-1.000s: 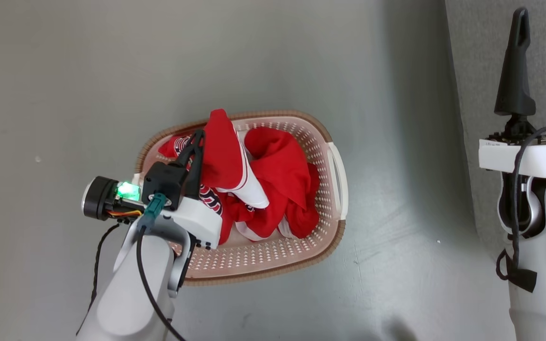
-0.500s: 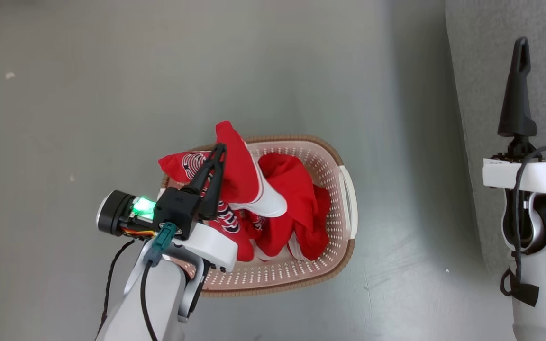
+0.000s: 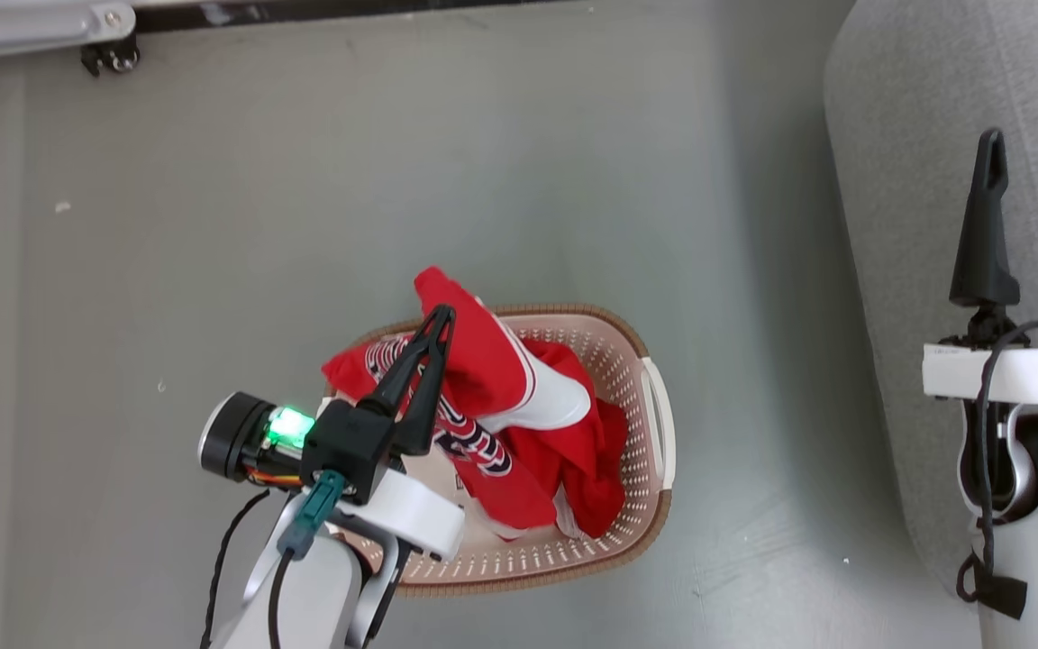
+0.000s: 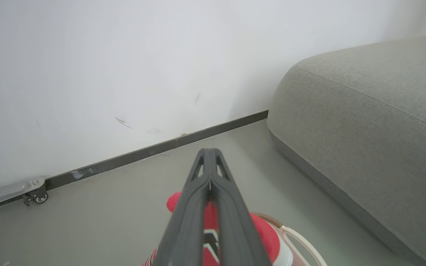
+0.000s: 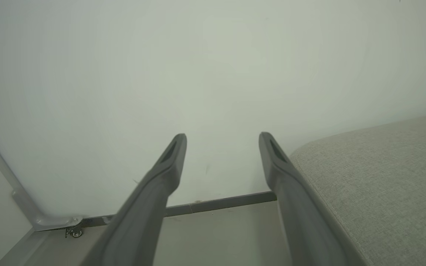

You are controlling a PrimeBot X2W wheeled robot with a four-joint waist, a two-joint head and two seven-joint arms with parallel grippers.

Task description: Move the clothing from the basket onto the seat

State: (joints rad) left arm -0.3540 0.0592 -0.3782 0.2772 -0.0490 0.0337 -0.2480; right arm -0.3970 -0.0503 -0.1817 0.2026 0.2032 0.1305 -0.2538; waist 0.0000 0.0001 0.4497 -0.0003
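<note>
Left tool (image 3: 440, 320): fingers pressed together, clamped on a fold of the clothing (image 3: 483, 361); held above the far-left rim of the basket (image 3: 636, 469).

Right tool (image 3: 1033, 140): fingers spread wide, nothing between them; held before the seat (image 3: 897, 135).

Clothing: red jersey cloth with a white striped panel and dark lettering. One bunch was drawn up by the left tool, and the rest hung down into the basket. The basket stood on the floor (image 3: 303, 180), apart from the seat.

Handling, as judged: light, limp, slick-looking knit with no shape of its own. It would drape and trail, and could snag on the perforated wall or the brown rim. Two garments seemed tangled, so one might drag the other. Best hold: a thick gathered fold near the middle of the bunch, not a single thin edge.

Change against the earlier head view: the whole picture had shifted, so the camera had moved. A metal frame (image 3: 23, 25) with a castor (image 3: 107, 59) had come into view at the top left. Against the basket, the left tool's tips stood nearer the far rim. The bunch looked raised further, with less red cloth lying in the basket's right half. Right tool was unchanged, fingers still wide.
</note>
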